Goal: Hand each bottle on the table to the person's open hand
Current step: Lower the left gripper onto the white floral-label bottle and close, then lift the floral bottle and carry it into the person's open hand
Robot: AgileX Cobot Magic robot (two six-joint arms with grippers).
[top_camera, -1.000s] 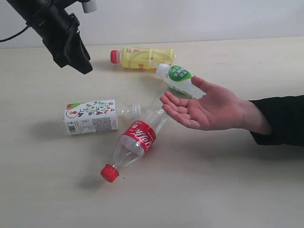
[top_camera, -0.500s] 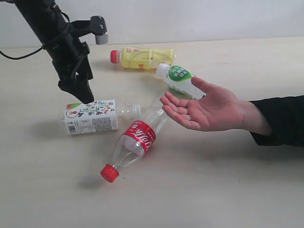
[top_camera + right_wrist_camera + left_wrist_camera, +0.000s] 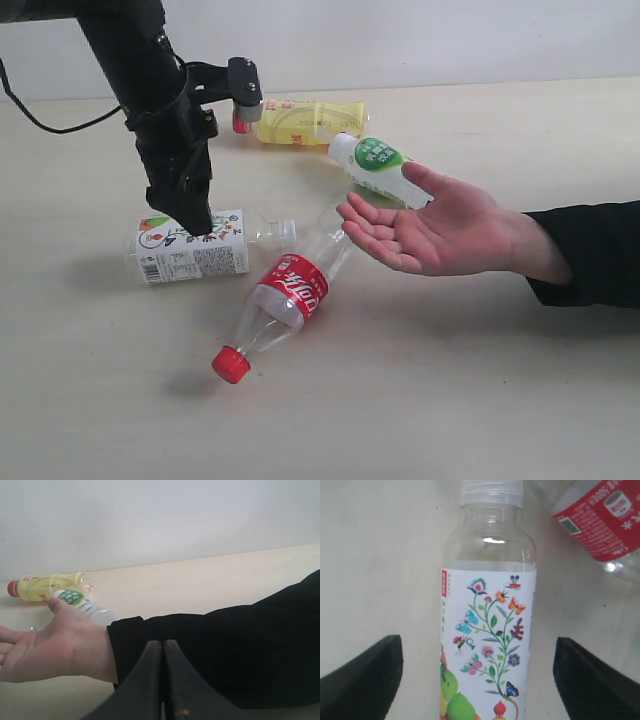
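Four bottles lie on their sides on the tabletop [image 3: 450, 400]. The clear one with the white floral label [image 3: 195, 246] rests toward the left edge, its white cap pointing toward the middle. The left tool [image 3: 198, 222] hangs right over its labelled body. In the left wrist view the two dark fingers [image 3: 365, 675] stand spread wide, one on either side of the label and clear of it, so this tool is open and holds nothing.

Just beside the floral bottle's neck lies the clear bottle with the red label [image 3: 290, 295], slanted, its red cap [image 3: 231, 365] toward the near edge. The yellow bottle [image 3: 305, 121] lies close to the far edge. The white bottle with the green label [image 3: 378, 168] lies just in front of it, partly behind the thumb of the person's open hand [image 3: 430, 230], which is held palm up above the middle of the tabletop.

The right tool [image 3: 163, 680] sits closed on nothing, near the person's black sleeve [image 3: 225, 645].
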